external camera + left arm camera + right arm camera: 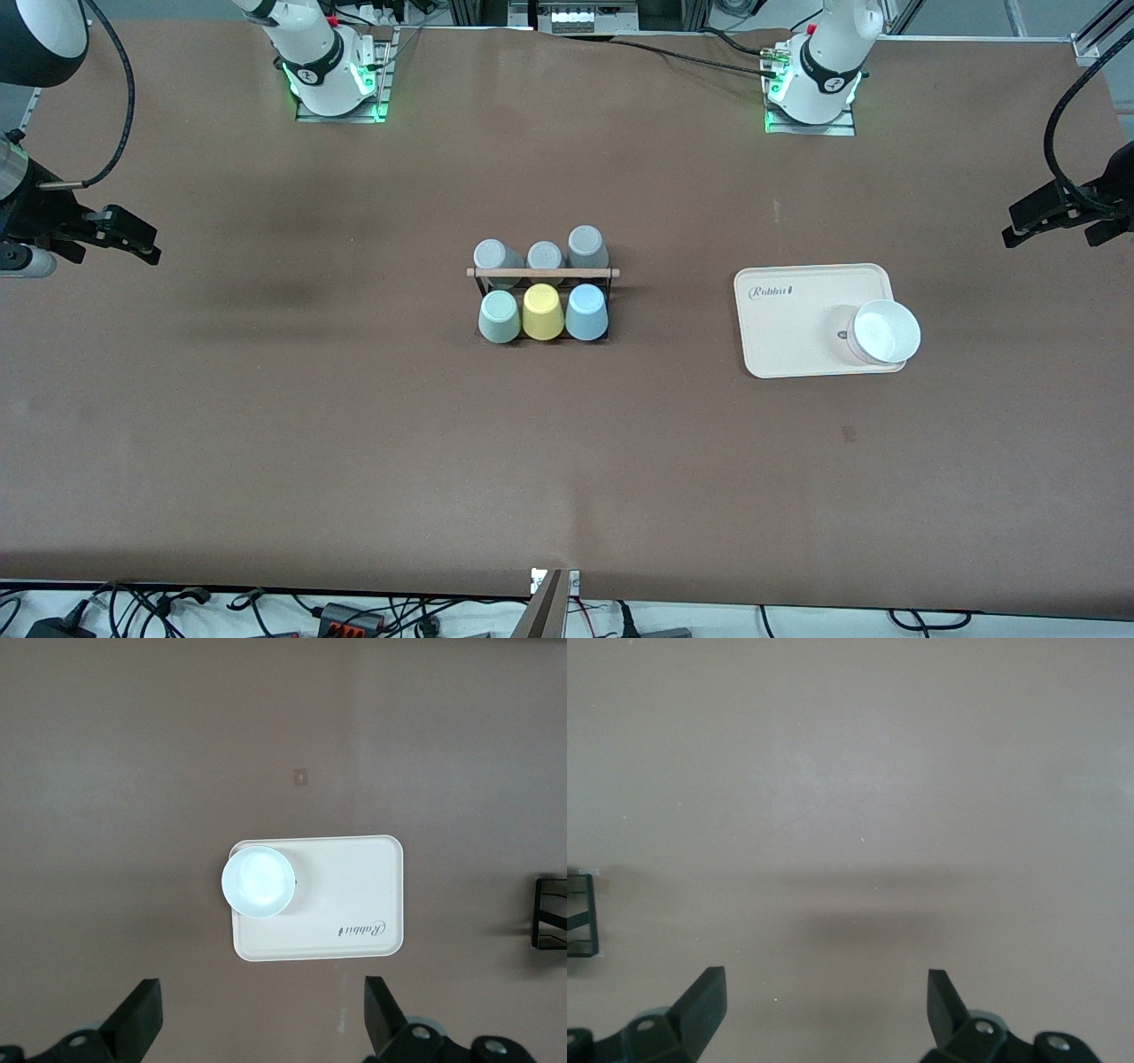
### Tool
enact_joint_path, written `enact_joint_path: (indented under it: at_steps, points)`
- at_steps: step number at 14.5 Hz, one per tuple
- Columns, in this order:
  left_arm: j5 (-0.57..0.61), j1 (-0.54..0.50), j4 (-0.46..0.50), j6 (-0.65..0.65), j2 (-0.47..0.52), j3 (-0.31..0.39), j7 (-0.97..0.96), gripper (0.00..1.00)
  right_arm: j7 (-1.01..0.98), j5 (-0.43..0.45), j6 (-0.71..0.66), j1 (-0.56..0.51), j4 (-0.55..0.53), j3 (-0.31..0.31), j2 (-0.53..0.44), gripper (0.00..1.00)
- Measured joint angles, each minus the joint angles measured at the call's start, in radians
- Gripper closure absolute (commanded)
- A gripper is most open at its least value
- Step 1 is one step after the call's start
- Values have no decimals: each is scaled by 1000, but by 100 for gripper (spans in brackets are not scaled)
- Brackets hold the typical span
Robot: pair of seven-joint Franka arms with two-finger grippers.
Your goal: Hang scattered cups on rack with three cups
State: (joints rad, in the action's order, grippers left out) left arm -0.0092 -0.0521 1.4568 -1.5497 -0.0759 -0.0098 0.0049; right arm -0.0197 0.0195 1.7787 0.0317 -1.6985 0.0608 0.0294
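Rack (542,292) mid worktop (354,425), six cups on pegs. Blue cup (586,312) and green cup (499,316) in row nearer camera, yellow cup (542,311) between. Hanging looks done; no next move needed.

Left tool (261,1019) wide, empty, over tray (354,895) w/ white bowl (258,881). Right tool (826,1010) wide, empty, over bare brown worktop; both arms wait.
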Motion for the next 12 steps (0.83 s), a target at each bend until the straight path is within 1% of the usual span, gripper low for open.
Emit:
enact_joint_path:
  at_steps: [8,12]
  points:
    - [0,0,0,0,0,0,0,0,1,-10,-1,-14,0,-3,0,0]
    - [0,0,0,0,0,0,0,0,1,-11,-1,-49,0,-40,0,0]
